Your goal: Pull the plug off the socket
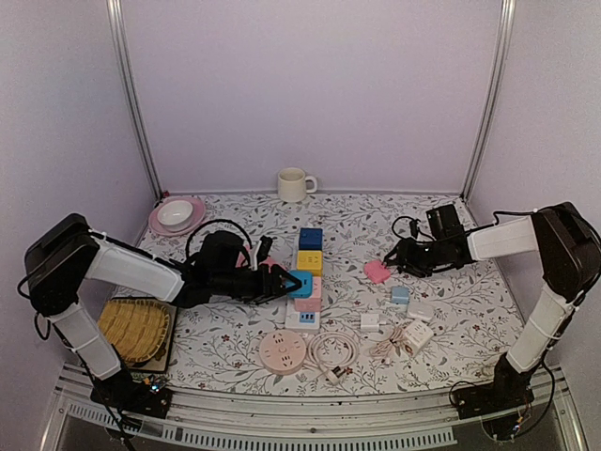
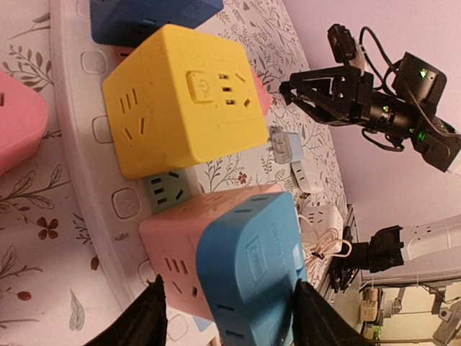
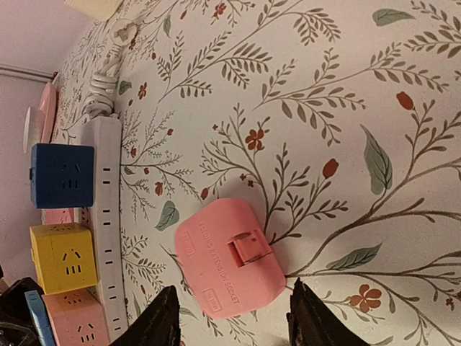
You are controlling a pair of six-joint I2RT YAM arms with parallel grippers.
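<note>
A white power strip (image 1: 302,320) lies mid-table with dark blue (image 1: 311,239), yellow (image 1: 310,262) and pink (image 1: 311,293) cube plugs on it. A light blue plug (image 1: 300,282) sits against the pink cube's left side. My left gripper (image 1: 289,282) is open, its fingers straddling the light blue plug (image 2: 252,267) and part of the pink cube (image 2: 173,252). My right gripper (image 1: 399,259) is open just over a flat pink folding plug (image 1: 377,272), which lies loose on the cloth. In the right wrist view that plug (image 3: 230,259) rests between the spread fingertips (image 3: 162,321).
A cream mug (image 1: 295,184) stands at the back, and a pink plate with a bowl (image 1: 177,216) sits back left. A woven yellow mat (image 1: 134,327) is front left. A round pink socket (image 1: 285,352), coiled white cable (image 1: 332,348) and white adapters (image 1: 413,334) lie near the front.
</note>
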